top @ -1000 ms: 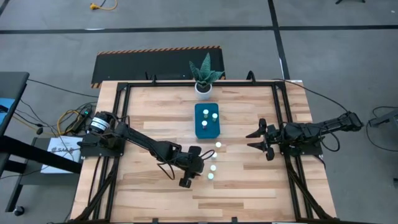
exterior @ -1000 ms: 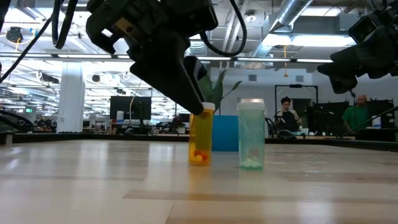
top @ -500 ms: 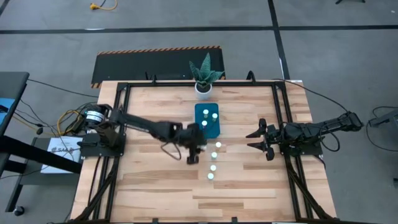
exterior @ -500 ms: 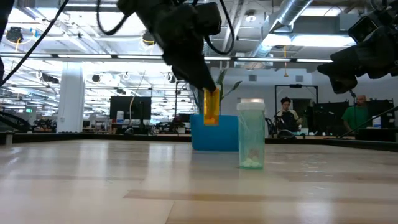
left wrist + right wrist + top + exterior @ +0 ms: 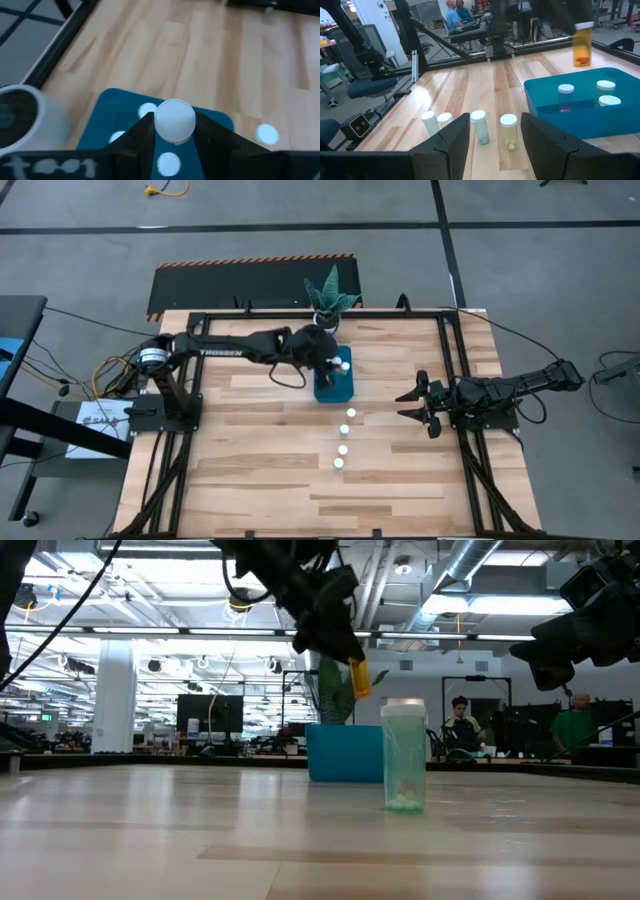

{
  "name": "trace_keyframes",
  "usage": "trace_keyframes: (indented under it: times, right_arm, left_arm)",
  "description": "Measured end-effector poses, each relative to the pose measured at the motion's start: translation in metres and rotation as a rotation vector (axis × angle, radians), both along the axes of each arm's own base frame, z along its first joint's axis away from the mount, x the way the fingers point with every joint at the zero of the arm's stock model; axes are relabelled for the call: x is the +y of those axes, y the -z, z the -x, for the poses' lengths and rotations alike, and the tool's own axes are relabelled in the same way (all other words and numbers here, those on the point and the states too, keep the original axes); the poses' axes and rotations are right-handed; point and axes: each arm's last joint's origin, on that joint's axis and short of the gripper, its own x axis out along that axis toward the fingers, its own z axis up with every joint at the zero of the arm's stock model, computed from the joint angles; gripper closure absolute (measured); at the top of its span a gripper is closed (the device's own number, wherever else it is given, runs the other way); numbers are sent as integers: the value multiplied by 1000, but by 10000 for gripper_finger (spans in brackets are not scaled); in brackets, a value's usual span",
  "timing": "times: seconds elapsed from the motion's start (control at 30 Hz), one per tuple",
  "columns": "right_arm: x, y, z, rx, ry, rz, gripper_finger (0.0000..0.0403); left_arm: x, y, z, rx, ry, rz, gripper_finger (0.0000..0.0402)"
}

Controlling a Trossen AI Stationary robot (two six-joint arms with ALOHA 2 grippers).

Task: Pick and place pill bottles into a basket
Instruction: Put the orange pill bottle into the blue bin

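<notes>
My left gripper [image 5: 327, 360] is shut on an orange pill bottle [image 5: 358, 678] with a white cap and hangs over the teal-blue basket [image 5: 336, 388], which lies at the table's far middle. Three white-capped bottles [image 5: 147, 110] stand in the basket. Several more bottles stand on the table nearer than the basket [image 5: 343, 449]; one pale green bottle [image 5: 404, 768] shows close in the low view. My right gripper [image 5: 414, 406] is open and empty at the table's right, level with these bottles. My left gripper pinches the orange bottle's upper end, at its white cap [image 5: 175, 120], between its two fingers [image 5: 142, 131]. The fingers come from above, slanting down. The bottle hangs below them, tilted, lifted clear above the basket [image 5: 345, 752].
A white pot with a green plant [image 5: 328, 308] stands at the far edge just behind the basket. A black frame [image 5: 200, 330] runs round the table. People sit in the room behind the table [image 5: 462, 725].
My left gripper has lifted the orange bottle off the table's middle and carried it up and toward the far edge until it hangs over the basket. The bottle stood upright on the table and is now tilted in the air.
</notes>
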Motion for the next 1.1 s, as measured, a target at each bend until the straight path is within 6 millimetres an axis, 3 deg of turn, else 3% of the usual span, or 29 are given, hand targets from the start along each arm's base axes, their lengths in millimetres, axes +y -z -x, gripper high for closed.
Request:
trace_keyframes:
  times: [0.27,0.43,0.7,1.1]
  right_arm:
    - [0,0,0,0,0,0,232]
    - [0,0,0,0,0,0,234]
    - [0,0,0,1,0,0,232]
    - [0,0,0,0,0,0,232]
  left_arm:
    - [33,2,10,35,-132,-40,296]
    - [45,13,21,122,-182,0,295]
    - [40,38,25,118,-163,62,294]
    - [31,59,28,82,-178,117,294]
